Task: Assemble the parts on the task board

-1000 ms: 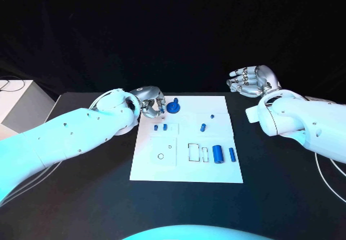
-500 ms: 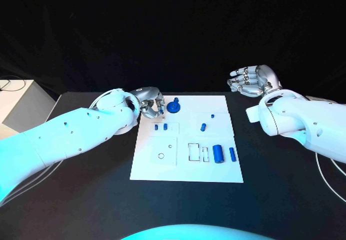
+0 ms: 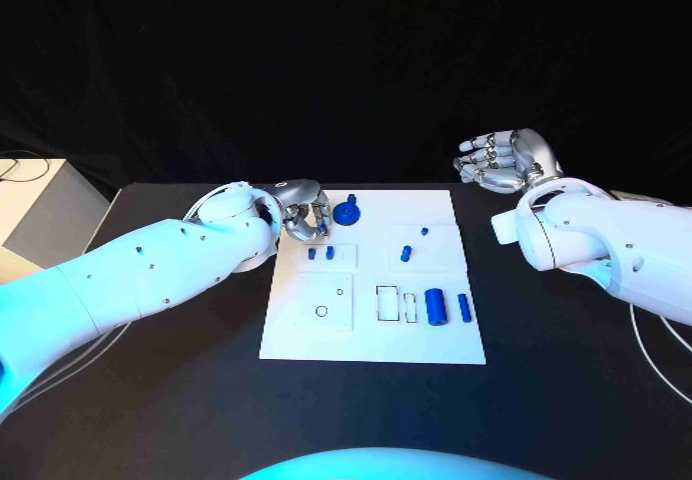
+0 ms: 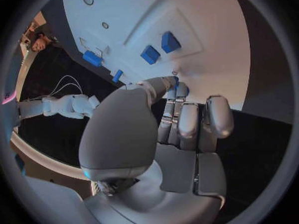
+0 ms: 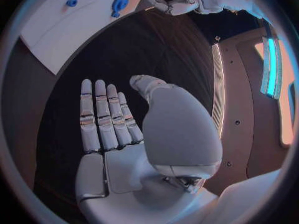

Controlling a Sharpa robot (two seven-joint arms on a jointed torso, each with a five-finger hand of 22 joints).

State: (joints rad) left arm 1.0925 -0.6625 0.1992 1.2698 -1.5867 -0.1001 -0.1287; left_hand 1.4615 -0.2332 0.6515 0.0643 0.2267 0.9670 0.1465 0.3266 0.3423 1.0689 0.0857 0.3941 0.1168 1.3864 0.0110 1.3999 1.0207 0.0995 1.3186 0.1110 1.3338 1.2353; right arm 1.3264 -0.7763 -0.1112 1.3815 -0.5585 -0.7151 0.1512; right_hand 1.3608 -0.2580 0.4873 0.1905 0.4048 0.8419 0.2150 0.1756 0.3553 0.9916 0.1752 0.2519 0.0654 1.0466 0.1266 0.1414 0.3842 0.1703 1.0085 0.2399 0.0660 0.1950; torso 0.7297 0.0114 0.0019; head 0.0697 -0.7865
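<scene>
Head view: blue parts (image 3: 446, 307) dot the task board (image 3: 372, 340).

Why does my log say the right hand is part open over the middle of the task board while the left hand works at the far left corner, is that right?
Not quite. The right hand is part open, but off the task board, over the black table beyond its far right corner; the head view shows it. The left hand is at the far left corner, as logged.
</scene>
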